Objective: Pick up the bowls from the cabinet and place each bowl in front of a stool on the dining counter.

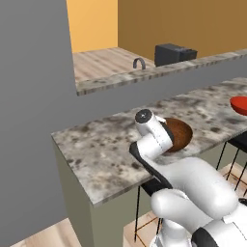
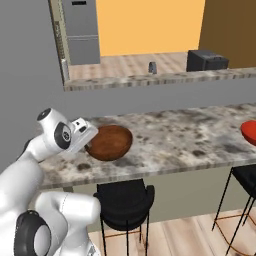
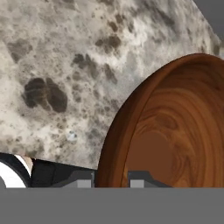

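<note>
The wooden bowl (image 2: 111,142), dark reddish-brown with a visible grain, is seen left of centre in the right base view, tilted and carried over the speckled stone top of the dining counter (image 2: 190,140). In the left base view the same bowl (image 1: 177,134) sits just right of centre, partly covered by the white wrist. The gripper (image 3: 113,179) is pinched on the bowl's rim: at the bottom of the hand view one finger tip (image 3: 83,180) lies outside the rim and the other inside, with the wall of the bowl between them. Whether the bowl's underside touches the stone cannot be told. The glossy red bowl (image 2: 249,131) is cut by the right edge of the right base view, resting on the same counter, well apart from the wooden one. A black stool (image 2: 125,200) stands under the counter edge, below the held bowl, at lower centre of that view; a second stool (image 2: 245,185) is seen at the lower right.
</note>
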